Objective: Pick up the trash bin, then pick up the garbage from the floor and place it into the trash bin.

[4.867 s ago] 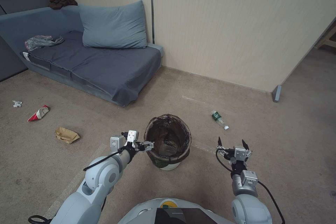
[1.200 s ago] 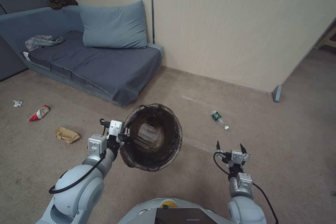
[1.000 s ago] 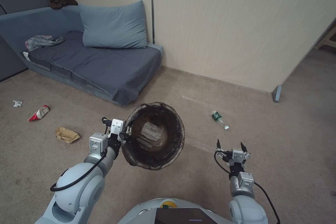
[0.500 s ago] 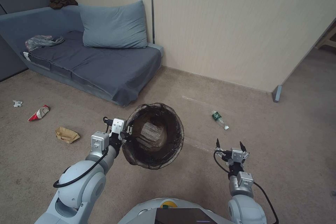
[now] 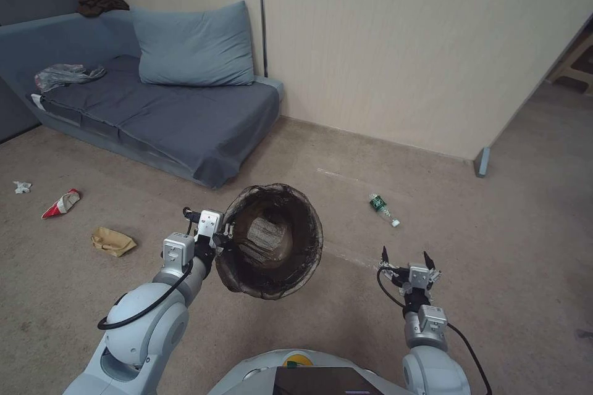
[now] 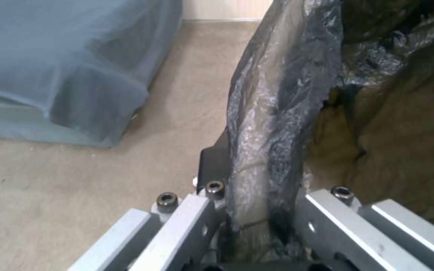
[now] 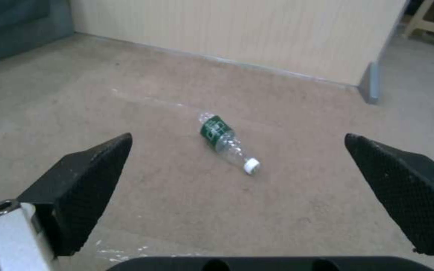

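While we hold the bin off the floor, here is how things lie, largest first.

Sofa: the blue-grey fabric sofa (image 5: 167, 111) with its slate cushion sits against the wall, well apart from our arms; nothing to collect there.

Bin: we carry the small round white plastic trash bin with the dark brown bag liner (image 5: 272, 241) clear of the carpet, tipped so its mouth faces up and toward us.

Left gripper: our left gripper (image 5: 223, 241) is clamped on the bin's lined rim; the left wrist view shows the liner-covered wall (image 6: 272, 124) pinched between the two metal jaws.

Right gripper: our right gripper (image 5: 407, 256) hangs low over the carpet with its black fingers (image 7: 84, 177) spread wide and nothing between them.

Paper bag: the crumpled brown paper bag (image 5: 112, 241) lies on the carpet off our left side.

Cup: the flattened red-and-white paper cup (image 5: 60, 203) lies farther left, the white tissue wad (image 5: 21, 186) just beyond it.

Bottle: the clear plastic bottle with a green label and white cap (image 5: 383, 209) lies on its side ahead of the right gripper, framed between its fingers in the right wrist view (image 7: 227, 141).

Doing it well: we judge the bottle the nearest pickup. We should close across its body, not along its length, because it can roll. We should level the bin so the mouth stays open for the drop.
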Robot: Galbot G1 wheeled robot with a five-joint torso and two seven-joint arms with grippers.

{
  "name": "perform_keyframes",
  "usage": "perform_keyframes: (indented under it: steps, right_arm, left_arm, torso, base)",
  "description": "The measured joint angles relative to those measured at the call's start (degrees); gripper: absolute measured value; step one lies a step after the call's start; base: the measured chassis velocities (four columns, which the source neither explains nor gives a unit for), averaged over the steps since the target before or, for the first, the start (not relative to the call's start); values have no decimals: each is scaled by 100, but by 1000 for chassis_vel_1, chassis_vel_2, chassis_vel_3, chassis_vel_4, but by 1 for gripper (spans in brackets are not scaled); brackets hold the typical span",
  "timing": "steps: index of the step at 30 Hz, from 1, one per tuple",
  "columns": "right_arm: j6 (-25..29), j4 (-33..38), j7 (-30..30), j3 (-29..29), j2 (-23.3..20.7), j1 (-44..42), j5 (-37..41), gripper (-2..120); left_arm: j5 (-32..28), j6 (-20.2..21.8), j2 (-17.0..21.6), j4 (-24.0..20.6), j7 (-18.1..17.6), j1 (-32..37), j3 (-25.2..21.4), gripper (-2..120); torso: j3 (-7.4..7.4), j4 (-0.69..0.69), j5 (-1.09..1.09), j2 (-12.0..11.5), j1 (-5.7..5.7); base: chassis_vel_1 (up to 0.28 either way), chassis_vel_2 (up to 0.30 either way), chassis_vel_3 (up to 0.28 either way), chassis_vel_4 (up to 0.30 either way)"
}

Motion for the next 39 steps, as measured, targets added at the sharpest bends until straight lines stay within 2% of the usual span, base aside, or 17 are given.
perform_keyframes:
  steps: [12,20,24,29,39]
  right_arm:
    - [-2,5,8,3,-15,3,7,100]
    - [-2,-9,12,3,-7,19,7,100]
    - [26,-10,-18,13,-4,17,8,100]
    - [-52,23,-44,14,-9,8,9,100]
    - [-7,20,-98,26,-14,37,18,100]
  left_arm:
    - [-23,-1,-7,27,-4,-7,1,2]
    - [-57,-1,-2,42,-6,-23,-16,2]
    - [-350,-1,-9,40,-130,-48,-27,2]
    - [-353,-1,-18,39,-113,-62,-69,2]
    - [-272,-1,-71,-12,-67,-55,-75,2]
  torso:
    - [0,-2,0,0,0]
    - [0,1,0,0,0]
    - [0,-2,0,0,0]
    - [0,2,0,0,0]
    - [-1,-1,0,0,0]
  base:
    - [-56,-57,-67,-56]
    - [-5,-7,-3,-2]
    - [0,0,0,0]
    - [0,0,0,0]
    - [-14,15,13,-9]
